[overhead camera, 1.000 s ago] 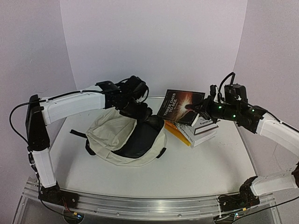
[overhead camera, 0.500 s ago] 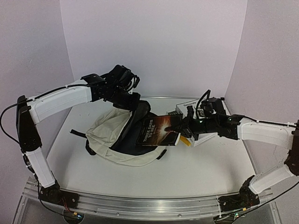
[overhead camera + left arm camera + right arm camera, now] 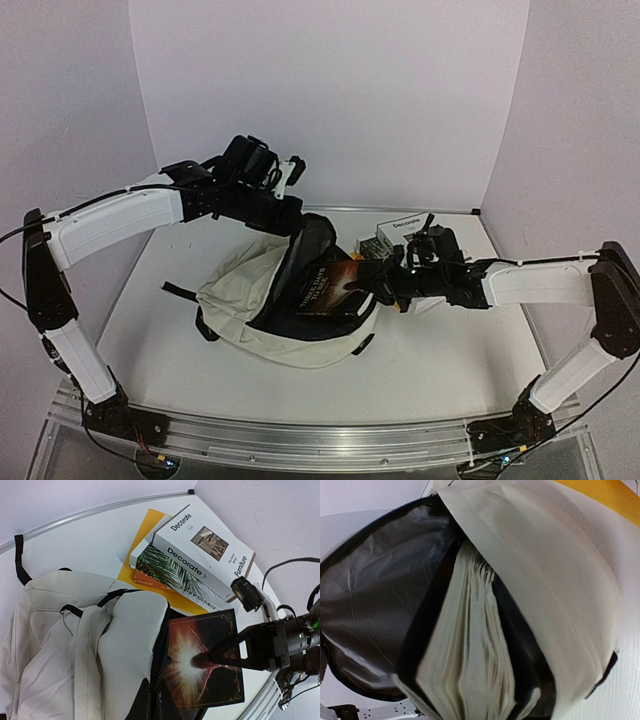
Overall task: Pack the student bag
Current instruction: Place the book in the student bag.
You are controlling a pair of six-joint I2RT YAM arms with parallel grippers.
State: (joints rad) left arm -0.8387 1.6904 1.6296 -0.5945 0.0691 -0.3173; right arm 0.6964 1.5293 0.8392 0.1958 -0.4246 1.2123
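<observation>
The student bag (image 3: pixel 245 300) is a cream backpack lying in the middle of the table, its mouth open and the black lining (image 3: pixel 375 605) showing. My left gripper (image 3: pixel 290 213) is shut on the bag's upper rim and holds the flap raised. A dark book (image 3: pixel 330 285) with a glowing burst on its cover (image 3: pixel 210 680) is pinched in my right gripper (image 3: pixel 373 283), one finger (image 3: pixel 225 655) pressed on the cover. The book's leading end sits inside the bag's mouth, beside the zipper edge. The right wrist view shows its page edges (image 3: pixel 470 655) end-on between the lining and the cream fabric (image 3: pixel 545 580).
A stack of books stands right of the bag: a white "Decorate" book (image 3: pixel 200 550) on top, a palm-leaf one (image 3: pixel 170 572) under it and a yellow one (image 3: pixel 145 525) at the bottom. The stack (image 3: pixel 400 232) lies just behind my right arm. A black strap (image 3: pixel 178 291) trails left.
My right arm has carried the dark book from above the stack down and left into the bag's mouth. My left arm has lifted the bag's flap higher, and the bag has shifted slightly right.
</observation>
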